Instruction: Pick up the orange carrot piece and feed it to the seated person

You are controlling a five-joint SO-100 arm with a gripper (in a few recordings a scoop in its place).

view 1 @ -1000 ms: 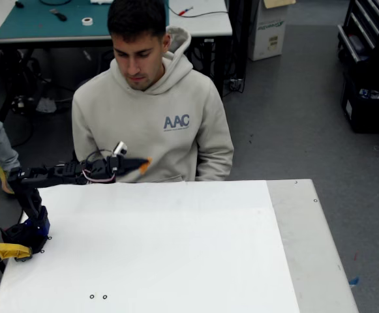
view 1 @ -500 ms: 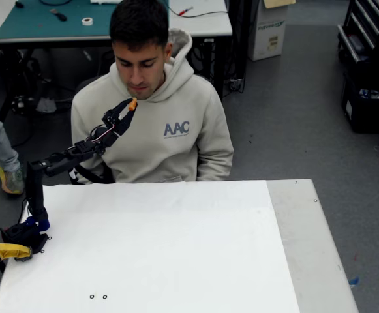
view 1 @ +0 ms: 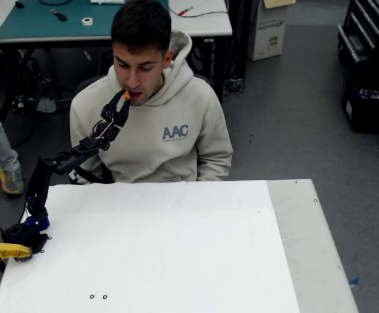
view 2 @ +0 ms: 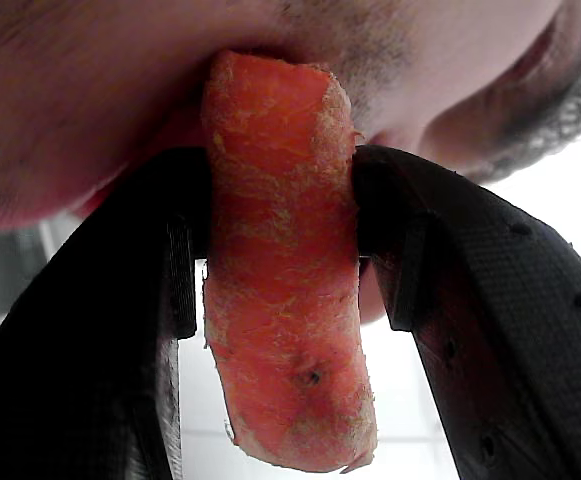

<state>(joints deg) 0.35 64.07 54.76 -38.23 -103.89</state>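
Gripper (view 2: pixel 282 250) jaws are squeezed shut on the orange carrot piece (view 2: pixel 285 260), which is held by its middle with both ends left sticking out. One end is placed right at the mouth of the seated person (view 1: pixel 151 117). The carrot looks small, light and stiff, with a rough, peeled skin, so it is probably not slippery, and a grip across the middle seems safest. In the fixed view the gripper (view 1: pixel 125 96) is raised up to the face, while the white table (view 1: pixel 176 248) below is left bare.
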